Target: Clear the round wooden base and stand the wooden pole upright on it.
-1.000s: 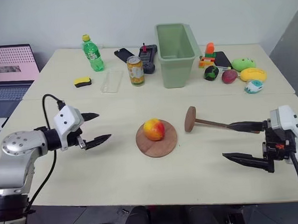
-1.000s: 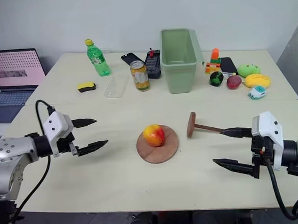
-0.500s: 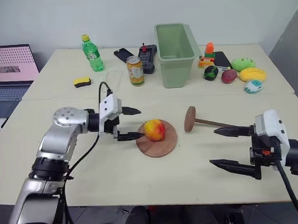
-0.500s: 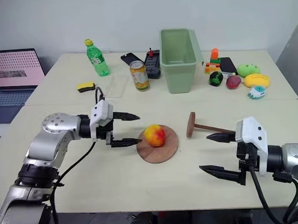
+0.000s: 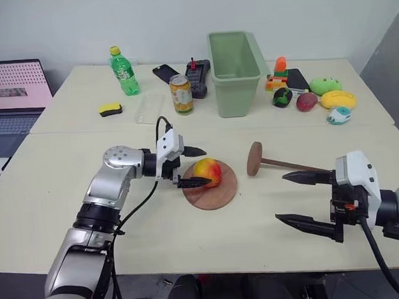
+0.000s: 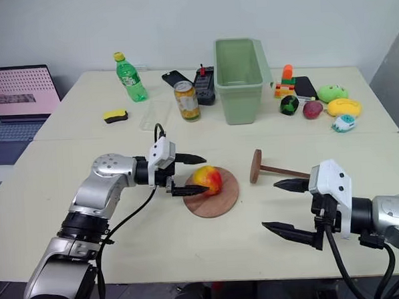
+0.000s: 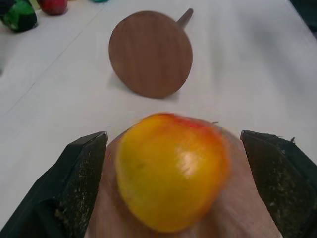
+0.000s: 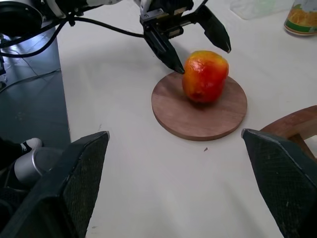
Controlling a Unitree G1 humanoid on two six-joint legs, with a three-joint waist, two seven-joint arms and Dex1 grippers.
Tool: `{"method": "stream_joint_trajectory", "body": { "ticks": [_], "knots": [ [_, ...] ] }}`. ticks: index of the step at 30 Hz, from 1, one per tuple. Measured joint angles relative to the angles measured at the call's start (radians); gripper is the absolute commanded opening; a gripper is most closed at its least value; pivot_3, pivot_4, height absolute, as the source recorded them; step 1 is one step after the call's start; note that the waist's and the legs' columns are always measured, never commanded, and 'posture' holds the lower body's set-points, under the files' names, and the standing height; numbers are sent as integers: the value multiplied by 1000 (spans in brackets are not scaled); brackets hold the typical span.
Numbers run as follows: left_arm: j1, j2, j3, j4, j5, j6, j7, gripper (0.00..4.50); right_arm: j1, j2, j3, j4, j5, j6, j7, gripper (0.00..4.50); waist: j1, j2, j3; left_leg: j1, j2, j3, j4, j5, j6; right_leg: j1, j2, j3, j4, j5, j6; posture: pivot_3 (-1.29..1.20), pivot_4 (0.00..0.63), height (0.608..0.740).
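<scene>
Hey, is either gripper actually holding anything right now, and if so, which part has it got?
Nothing is held. The left gripper is open, its fingers either side of the peach on the round wooden base. The right gripper is open and empty.

left gripper (image 5: 195,166) fingers spread, right gripper (image 5: 299,198) fingers spread

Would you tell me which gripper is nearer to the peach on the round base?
Left. The left gripper brackets the peach with open fingers; the right gripper, also open, hangs well off by the pole's free end.

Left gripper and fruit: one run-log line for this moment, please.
left gripper: open, straddling fruit | fruit: on round wooden base | wooden pole: lying on table | right gripper: open
</scene>
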Motion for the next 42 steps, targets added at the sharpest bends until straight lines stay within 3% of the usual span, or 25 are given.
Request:
{"method": "stream_joint_trajectory", "body": {
  "ticks": [14,19,30,35,42],
  "knots": [
    [-21,-75,-26,121,57,-67,4,4485,-23,0,32,-4,7,0,-19,4500,0,0,0,0,0,0,0,0,0,0,0,0,0,0,0,0,150,740],
    [-34,-84,-25,151,65,-96,14,3750,-30,0,32,-4,9,0,-20,4500,0,0,0,0,0,0,0,0,0,0,0,0,0,0,0,0,150,740],
    [-28,-98,-9,140,50,-87,19,3651,-37,0,33,-3,8,-1,-17,4500,0,0,0,0,0,-1,0,0,0,0,0,0,0,0,0,0,150,740],
    [7,-41,112,33,-6,-6,119,3650,-66,0,36,-2,7,-8,-15,4500,-5,0,0,0,2,-3,0,0,0,0,0,1,0,0,0,0,150,740],
    [127,96,407,31,-32,47,435,3649,-243,66,129,81,-24,-32,-58,4500,-6,0,0,1,2,-3,-1,0,0,-2,-2,1,0,0,0,0,150,740]
  ]
}}
